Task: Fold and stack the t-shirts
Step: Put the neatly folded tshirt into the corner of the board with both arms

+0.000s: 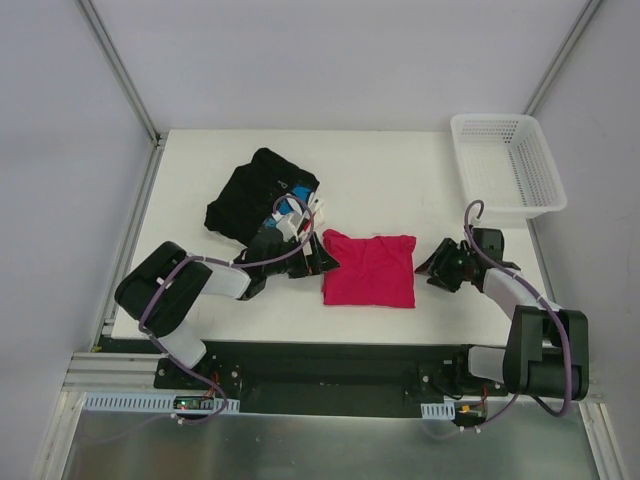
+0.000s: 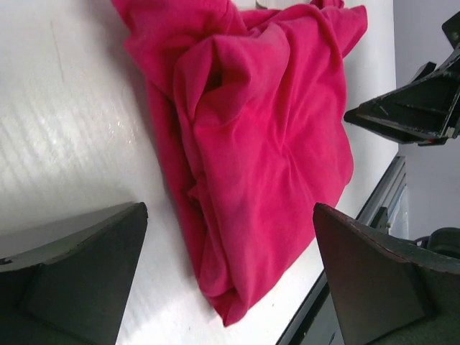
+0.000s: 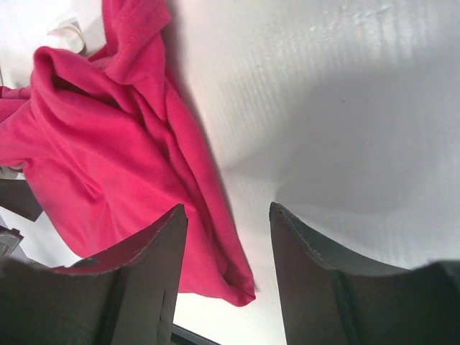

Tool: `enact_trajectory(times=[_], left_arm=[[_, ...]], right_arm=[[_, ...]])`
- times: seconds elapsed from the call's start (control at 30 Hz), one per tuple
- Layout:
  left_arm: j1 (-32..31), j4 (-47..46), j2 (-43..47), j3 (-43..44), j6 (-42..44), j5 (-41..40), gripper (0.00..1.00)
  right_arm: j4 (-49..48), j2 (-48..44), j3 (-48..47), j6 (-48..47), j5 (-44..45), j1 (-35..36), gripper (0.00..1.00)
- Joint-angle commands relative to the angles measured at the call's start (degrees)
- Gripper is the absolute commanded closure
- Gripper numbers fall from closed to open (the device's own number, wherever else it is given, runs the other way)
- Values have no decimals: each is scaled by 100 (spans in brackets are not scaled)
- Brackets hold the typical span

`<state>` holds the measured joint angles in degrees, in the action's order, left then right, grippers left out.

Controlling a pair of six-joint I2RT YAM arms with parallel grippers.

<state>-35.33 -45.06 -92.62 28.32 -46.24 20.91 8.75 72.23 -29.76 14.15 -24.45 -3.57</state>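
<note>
Left gripper (image 2: 230,208) stands with its jaws as wide as they go and holds nothing. It hangs low at the left edge of the pink tee (image 1: 368,270), and its own camera shows the cloth lying between the jaws, not gripped. Right gripper (image 3: 228,208) sits just off the tee's right edge. Its jaws are partly apart, with bare table (image 1: 400,170) and a corner of the cloth showing in the gap, and nothing is clamped.

Finding: the pink tee lies mid-table toward the near edge, folded to a rough rectangle. Up close it is rumpled, with loose ridges across the top layer — folded, but not neat. The black tee (image 1: 258,195) sits bunched in a heap at the far left, not folded. The basket (image 1: 505,160) at the far right plays no part.

Judgement: you are still at work on the pink tee — neither gripper has hold of the pink tee, and the black tee is not yet started. Your next move calls for bringing both grippers in to the sides of the pink tee and closing on the cloth. Once the pink tee is done, take the black tee at two points, spread it flat, fold it and lay it on the pink tee. Your left arm is the nearer to the heap.
</note>
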Motion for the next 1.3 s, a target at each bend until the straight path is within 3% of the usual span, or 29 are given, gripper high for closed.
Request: enact_trajectory(times=[0.0, 0.5, 1.27], left_arm=[[-62, -284, -352, 306, -8, 256, 1], [-105, -653, -1004, 473, -430, 511, 1], [-114, -1057, -1162, 421, -632, 766, 1]], right_arm=[[-137, -51, 84, -158, -33, -170, 48], [-1051, 371, 462, 52, -403, -302, 48], [-1315, 1338, 242, 817, -1624, 67, 47]])
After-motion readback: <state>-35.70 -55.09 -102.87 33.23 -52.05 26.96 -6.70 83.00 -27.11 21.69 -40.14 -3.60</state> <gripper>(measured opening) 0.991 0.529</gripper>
